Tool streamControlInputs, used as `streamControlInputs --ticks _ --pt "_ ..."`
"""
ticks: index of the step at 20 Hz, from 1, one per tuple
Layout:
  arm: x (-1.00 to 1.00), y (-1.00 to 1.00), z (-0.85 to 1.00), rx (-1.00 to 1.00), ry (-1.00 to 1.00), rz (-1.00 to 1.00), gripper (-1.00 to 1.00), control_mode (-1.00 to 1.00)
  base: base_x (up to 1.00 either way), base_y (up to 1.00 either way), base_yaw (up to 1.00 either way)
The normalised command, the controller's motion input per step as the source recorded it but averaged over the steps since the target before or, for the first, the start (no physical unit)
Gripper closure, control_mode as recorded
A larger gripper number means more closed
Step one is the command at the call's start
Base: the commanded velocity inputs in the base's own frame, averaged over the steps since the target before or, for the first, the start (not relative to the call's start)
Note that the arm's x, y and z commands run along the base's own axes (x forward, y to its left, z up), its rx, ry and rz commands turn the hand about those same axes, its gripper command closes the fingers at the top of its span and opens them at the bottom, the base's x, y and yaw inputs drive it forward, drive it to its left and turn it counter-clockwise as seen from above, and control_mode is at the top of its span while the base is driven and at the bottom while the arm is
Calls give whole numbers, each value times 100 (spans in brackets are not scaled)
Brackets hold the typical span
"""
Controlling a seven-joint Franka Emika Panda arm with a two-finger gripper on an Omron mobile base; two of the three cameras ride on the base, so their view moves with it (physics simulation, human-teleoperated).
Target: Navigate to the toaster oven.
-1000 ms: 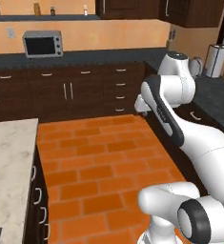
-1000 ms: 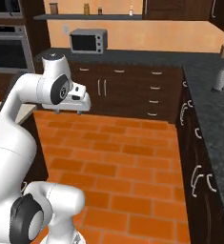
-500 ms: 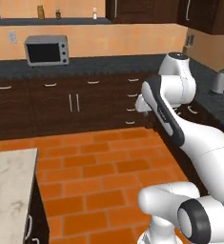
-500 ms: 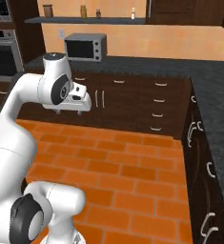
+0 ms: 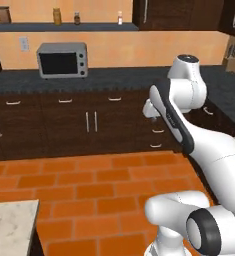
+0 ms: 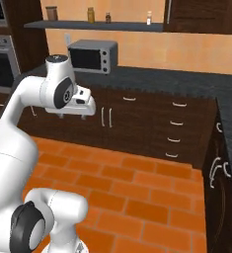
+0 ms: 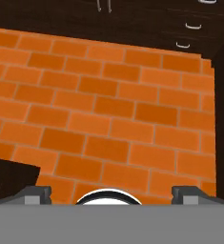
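End effector (image 7: 111, 194) hangs over the orange brick floor (image 7: 108, 114), its two finger tips set wide apart at the bottom of the hand view, open and holding nothing. From the left base view the toaster oven (image 5: 62, 59) sits at about 11 o'clock on the dark desk (image 5: 114, 80) against the back wall, above dark cabinets (image 5: 89, 122). A shelf (image 5: 64, 26) above it carries small jars. A pale marble desk corner (image 5: 9, 227) shows at 7 o'clock.

Toaster oven (image 5: 62, 60) on the back counter (image 5: 114, 80), under a shelf (image 5: 64, 27), beyond the floor (image 5: 104, 190).
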Motion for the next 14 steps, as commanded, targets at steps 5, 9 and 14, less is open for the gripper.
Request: streamControlInputs --ticks 5,9,14 --pt "0 0 0 0 0 0 -100 100 100 -24 30" --pt "0 0 0 0 0 0 -100 100 100 -19 30" --pt "0 0 0 0 0 0 -100 100 100 -19 33"
